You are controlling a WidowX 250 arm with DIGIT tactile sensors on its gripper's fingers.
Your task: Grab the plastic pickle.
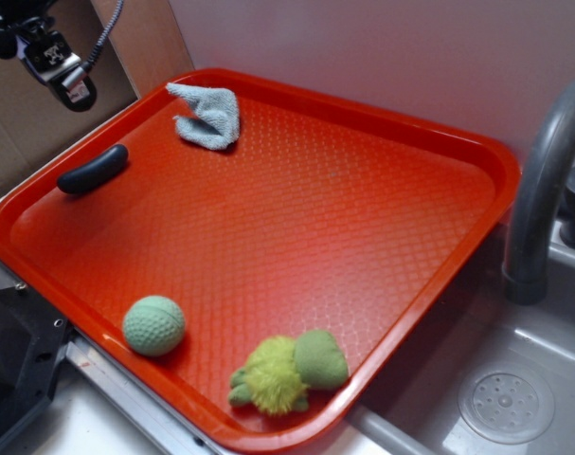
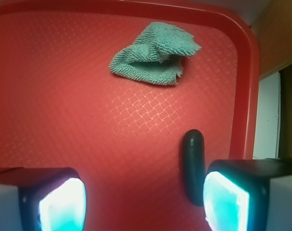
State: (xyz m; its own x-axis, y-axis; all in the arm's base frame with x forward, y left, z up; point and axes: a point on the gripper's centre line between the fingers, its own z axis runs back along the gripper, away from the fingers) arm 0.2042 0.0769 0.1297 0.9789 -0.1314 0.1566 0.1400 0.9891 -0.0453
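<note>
Red plastic fills most of the exterior view: a large textured tray (image 1: 382, 237) set beside a grey sink (image 1: 514, 398), with a curved grey faucet (image 1: 543, 180) at the right edge. The pickle (image 1: 93, 170), dark and sausage-shaped, lies on the tray near its far left rim. A crumpled pale blue-green cloth (image 1: 207, 116) sits at the far edge, to the right of the pickle and apart from it. A pale green dimpled ball (image 1: 154, 325) rests near the front left rim. A fuzzy yellow-green plush (image 1: 287, 372) lies at the front edge, right of the ball. The gripper (image 1: 64, 71) hangs above the tray's far left corner, higher than the pickle and not touching it.

Seen from the wrist, the jaws stand wide apart, with nothing between them; their two pads (image 2: 64, 207) glow pale cyan at the bottom corners. The pickle (image 2: 193, 166) lies lengthwise on the tray (image 2: 64, 96), just left of the right pad and partly behind it. The cloth (image 2: 153, 55) lies farther off, near the tray's rim.
</note>
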